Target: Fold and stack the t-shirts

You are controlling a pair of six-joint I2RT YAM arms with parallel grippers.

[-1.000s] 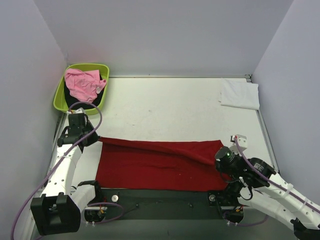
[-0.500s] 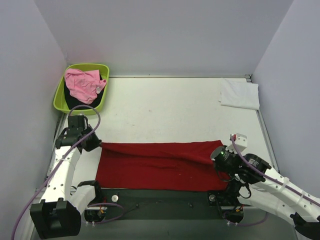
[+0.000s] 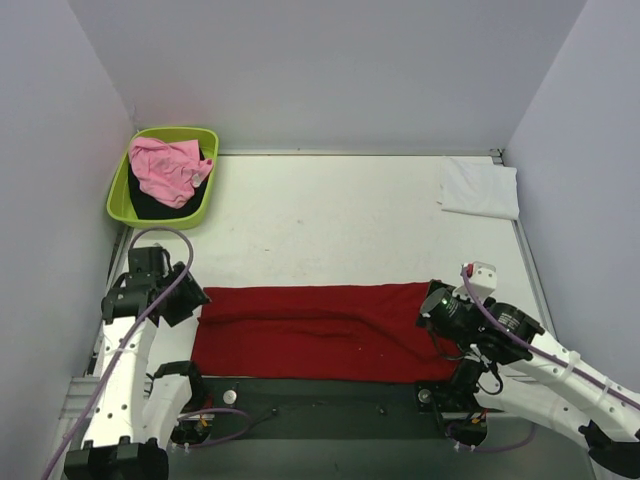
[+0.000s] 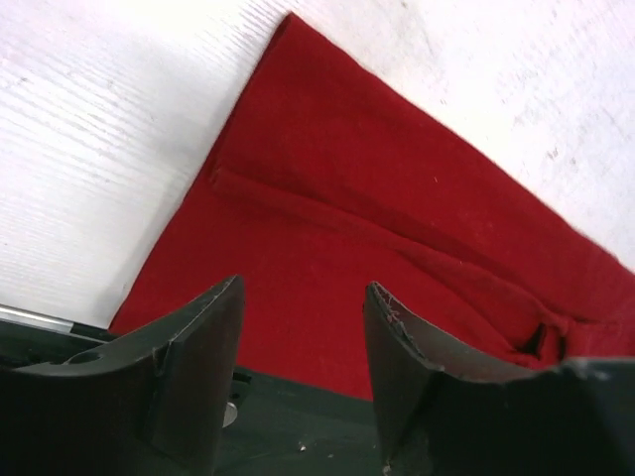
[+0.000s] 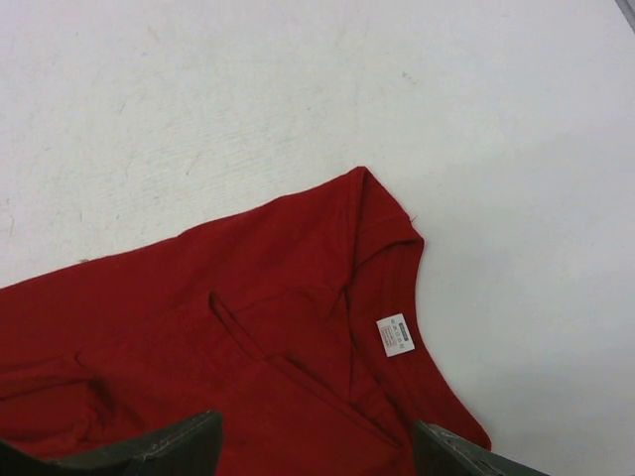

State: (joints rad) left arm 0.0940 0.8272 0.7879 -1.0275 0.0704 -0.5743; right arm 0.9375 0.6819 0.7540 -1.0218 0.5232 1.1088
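The deep red t-shirt (image 3: 320,330) lies folded into a long band across the near side of the table, its near edge hanging onto the dark strip in front. My left gripper (image 3: 190,305) hovers at its left end, open, nothing between the fingers (image 4: 203,347); red cloth (image 4: 357,228) lies beneath them. At the shirt's right end my right gripper (image 3: 432,305) is open too, above the collar and its white label (image 5: 395,335). A folded white t-shirt (image 3: 480,187) rests at the far right. The pink t-shirt (image 3: 168,168) lies on a black one (image 3: 150,200) in the tub.
The lime-green tub (image 3: 165,176) stands in the far left corner against the wall. White walls close in the table on the left, back and right. A dark mounting strip (image 3: 320,395) runs between the arm bases along the near edge.
Both grippers have let go of the red shirt and opened. The top layer they held is now laid flat, and my left arm has drawn back toward me.
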